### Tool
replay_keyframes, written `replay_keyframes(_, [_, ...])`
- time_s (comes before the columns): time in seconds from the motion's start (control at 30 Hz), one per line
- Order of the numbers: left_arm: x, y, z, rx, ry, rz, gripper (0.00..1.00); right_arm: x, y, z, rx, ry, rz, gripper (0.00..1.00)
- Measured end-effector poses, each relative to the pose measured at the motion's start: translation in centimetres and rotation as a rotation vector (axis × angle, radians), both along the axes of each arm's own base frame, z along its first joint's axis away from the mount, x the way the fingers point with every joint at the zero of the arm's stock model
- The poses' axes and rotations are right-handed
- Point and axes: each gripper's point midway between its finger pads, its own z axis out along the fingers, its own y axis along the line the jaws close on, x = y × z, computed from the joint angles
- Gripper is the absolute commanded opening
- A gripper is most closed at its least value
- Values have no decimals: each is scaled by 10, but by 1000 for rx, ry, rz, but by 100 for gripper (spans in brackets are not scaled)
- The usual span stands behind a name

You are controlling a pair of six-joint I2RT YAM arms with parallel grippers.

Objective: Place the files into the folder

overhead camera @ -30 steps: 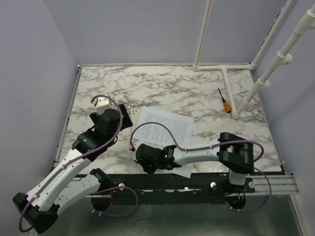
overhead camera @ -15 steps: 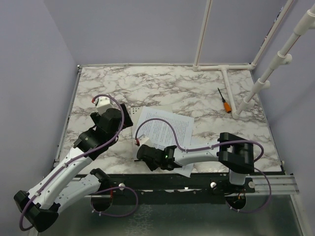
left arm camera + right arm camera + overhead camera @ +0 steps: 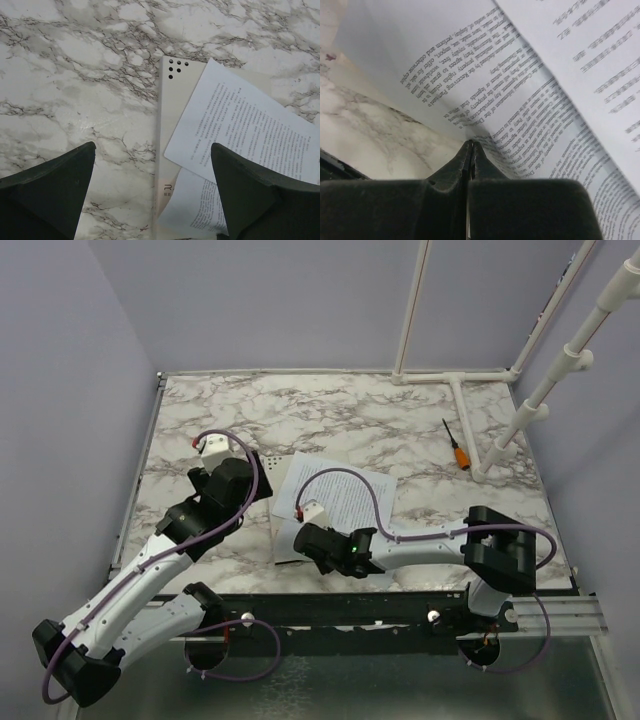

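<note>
The folder [image 3: 172, 107] lies shut on the marble table, grey cover up, with black dots near its far corner; it also shows in the top view [image 3: 284, 502]. Two printed white sheets lie on it, askew: an upper sheet [image 3: 250, 130] and a lower sheet [image 3: 200, 207]. My right gripper [image 3: 472, 145] is shut on the near edge of the lower sheet [image 3: 485, 75], which bends up from the table. In the top view it [image 3: 305, 540] is at the papers' [image 3: 345, 495] near left corner. My left gripper [image 3: 155, 200] is open and empty above the folder's left edge, left of the papers [image 3: 252, 478].
An orange-handled screwdriver [image 3: 458, 447] lies at the far right. A white pipe frame [image 3: 455, 390] stands along the back and right. Purple walls close in the table. The black rail [image 3: 350, 610] runs along the near edge.
My right gripper has moved away from the near edge toward the table's middle, taking the lower sheet's corner with it. The left arm has shifted slightly forward.
</note>
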Motion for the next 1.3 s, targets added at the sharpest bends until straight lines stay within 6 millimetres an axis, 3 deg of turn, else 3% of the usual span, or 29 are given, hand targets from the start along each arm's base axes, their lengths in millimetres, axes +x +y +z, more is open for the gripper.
replay_keyframes(0.23, [0, -3, -4, 4, 15, -11, 99, 15, -21, 0, -28, -14, -57, 1])
replay_keyframes(0.47, [1, -11, -15, 4, 52, -42, 99, 29, -31, 22, 0, -52, -104, 1])
replay_keyframes(0.6, [1, -24, -33, -5, 109, -92, 99, 39, -38, 35, 18, -68, -129, 1])
replay_keyframes(0.83, [-1, -58, -75, -38, 251, -204, 99, 59, -52, 74, 103, -117, -180, 1])
replay_keyframes(1.1, [-1, -93, -113, -110, 370, -297, 99, 60, -78, 79, 117, -129, -215, 1])
replay_keyframes(1.3, [-2, -109, -141, -142, 447, -324, 99, 54, -98, 82, 132, -131, -236, 26])
